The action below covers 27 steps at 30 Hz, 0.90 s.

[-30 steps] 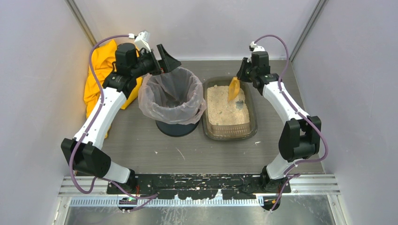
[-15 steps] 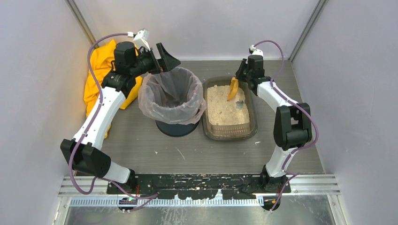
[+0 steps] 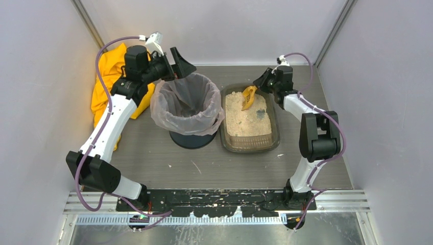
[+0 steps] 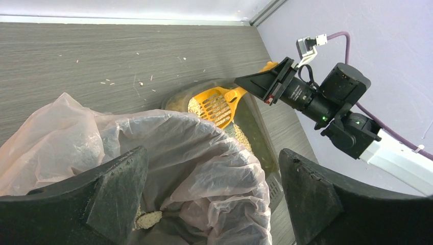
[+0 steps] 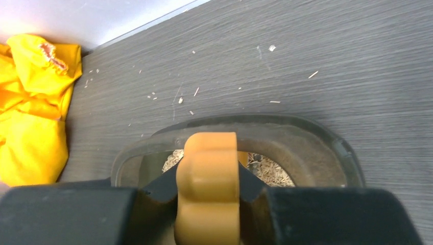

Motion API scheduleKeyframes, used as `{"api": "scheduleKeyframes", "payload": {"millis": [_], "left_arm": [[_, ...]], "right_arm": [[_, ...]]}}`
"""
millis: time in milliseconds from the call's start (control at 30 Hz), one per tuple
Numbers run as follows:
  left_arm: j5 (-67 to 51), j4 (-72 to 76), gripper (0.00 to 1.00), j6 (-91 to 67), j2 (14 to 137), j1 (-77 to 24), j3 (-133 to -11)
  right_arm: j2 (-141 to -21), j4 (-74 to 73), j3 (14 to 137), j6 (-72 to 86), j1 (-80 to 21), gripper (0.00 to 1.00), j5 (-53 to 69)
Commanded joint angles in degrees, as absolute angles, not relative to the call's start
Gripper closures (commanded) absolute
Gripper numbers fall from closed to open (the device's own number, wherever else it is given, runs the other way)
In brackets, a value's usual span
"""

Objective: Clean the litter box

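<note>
Litter box [image 3: 248, 148] sits on the counter [image 3: 168, 158], right of centre and well ahead of the arm bases. Right fingers [image 3: 259, 83] are over its far end, just above the far rim, clamped tight on the handle of an orange slotted scoop [image 3: 248, 97]. The right wrist view shows the handle squeezed between both fingers, with the box's rounded far end directly below. The scoop blade hangs over the box's far-left part, angled down and left toward the bin [image 3: 191, 139], with no litter in it. Can't tell if the blade touches the litter bed.

Left fingers [image 3: 179, 68] are spread wide and hold nothing. They hover over the far-left rim of the bin, well apart from the box. The clear bag [image 3: 163, 109] lining the bin bulges just beside the box's left wall.

The counter is grey woodgrain, with litter crumbs scattered near the box and behind it. Plain pale walls [image 3: 214, 25] close in the back and both sides. A yellow cloth [image 3: 110, 76] is bunched in the far-left corner.

The box's long axis runs near-to-far, short ends facing the arm bases and the back wall. It lies flat, open side up.
</note>
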State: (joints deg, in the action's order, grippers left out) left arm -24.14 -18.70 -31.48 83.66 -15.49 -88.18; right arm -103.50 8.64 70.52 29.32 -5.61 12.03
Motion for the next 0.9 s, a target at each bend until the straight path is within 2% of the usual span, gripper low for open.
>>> {"api": "scheduleKeyframes", "payload": {"millis": [0, 400, 867], "left_arm": [[-25.7, -15.3, 0.02, -32.6, 83.7, -15.6, -89.5], [-25.8, -15.5, 0.03, -32.6, 82.5, -15.6, -88.2], [-26.2, -15.0, 0.03, -33.0, 82.9, -16.4, -88.1]], "right_arm": [[-103.2, 11.4, 67.0, 32.8, -6.8, 0.99, 21.8], [-106.3, 20.7, 63.9, 38.7, -6.8, 0.99, 33.1], [-106.2, 19.0, 61.5, 38.3, -7.2, 0.99, 35.3]]}}
